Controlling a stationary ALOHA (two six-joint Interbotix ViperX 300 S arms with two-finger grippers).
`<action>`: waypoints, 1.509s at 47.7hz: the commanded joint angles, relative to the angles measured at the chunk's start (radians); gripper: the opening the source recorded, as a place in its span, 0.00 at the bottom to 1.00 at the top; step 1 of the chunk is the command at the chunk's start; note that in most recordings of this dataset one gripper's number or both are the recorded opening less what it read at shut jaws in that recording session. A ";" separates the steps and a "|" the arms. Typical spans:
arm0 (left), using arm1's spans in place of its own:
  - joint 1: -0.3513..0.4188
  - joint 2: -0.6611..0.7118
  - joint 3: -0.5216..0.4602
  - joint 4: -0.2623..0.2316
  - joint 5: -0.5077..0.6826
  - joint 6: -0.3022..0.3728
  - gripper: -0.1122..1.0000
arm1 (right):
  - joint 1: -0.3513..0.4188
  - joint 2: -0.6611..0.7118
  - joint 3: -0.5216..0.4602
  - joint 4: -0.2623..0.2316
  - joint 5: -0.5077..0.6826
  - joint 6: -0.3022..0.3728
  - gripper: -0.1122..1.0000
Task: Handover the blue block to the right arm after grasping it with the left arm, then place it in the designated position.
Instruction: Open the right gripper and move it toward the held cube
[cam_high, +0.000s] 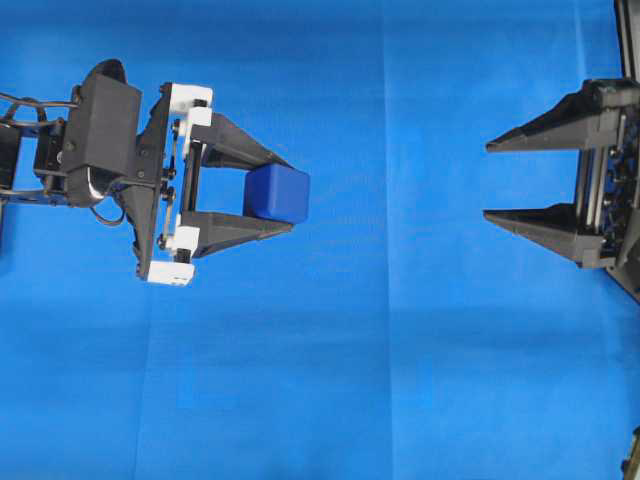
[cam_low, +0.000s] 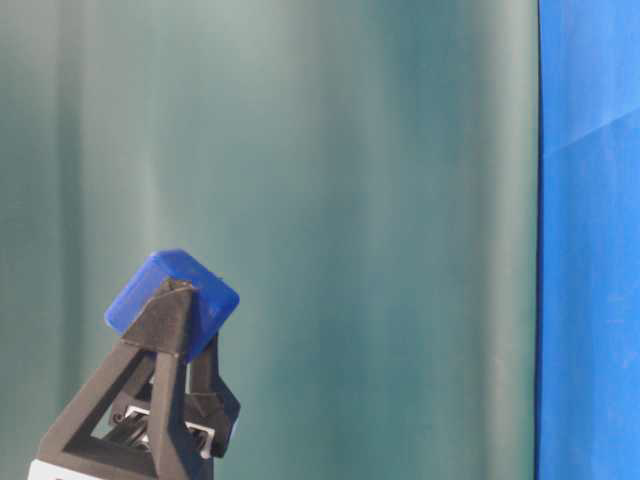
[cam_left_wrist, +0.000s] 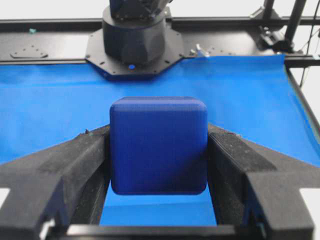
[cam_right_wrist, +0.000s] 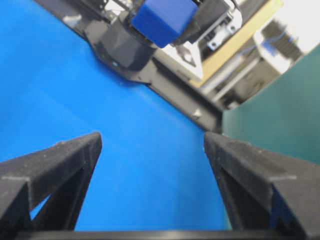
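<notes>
From overhead I see the left gripper (cam_high: 278, 192) clamped on the blue block (cam_high: 277, 193), the cube pinched between its two fingertips and lifted clear of the blue cloth (cam_high: 400, 380). The right gripper (cam_high: 487, 180) sits well apart at the opposite edge, its fingers spread wide with nothing between them, pointing toward the block. My right wrist view is tilted and shows the block up ahead.

Left gripper (cam_low: 180, 292) jaws pinch the tilted blue block (cam_low: 172, 290).
</notes>
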 joint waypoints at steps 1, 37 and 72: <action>0.003 -0.020 -0.011 -0.002 -0.006 -0.002 0.54 | 0.002 0.002 -0.028 -0.035 -0.006 -0.044 0.95; 0.003 -0.020 -0.011 -0.002 -0.006 -0.002 0.54 | 0.002 0.005 -0.029 -0.084 -0.011 -0.278 0.95; 0.003 -0.020 -0.011 -0.003 -0.005 0.000 0.54 | 0.003 0.017 -0.034 -0.084 -0.023 -0.276 0.95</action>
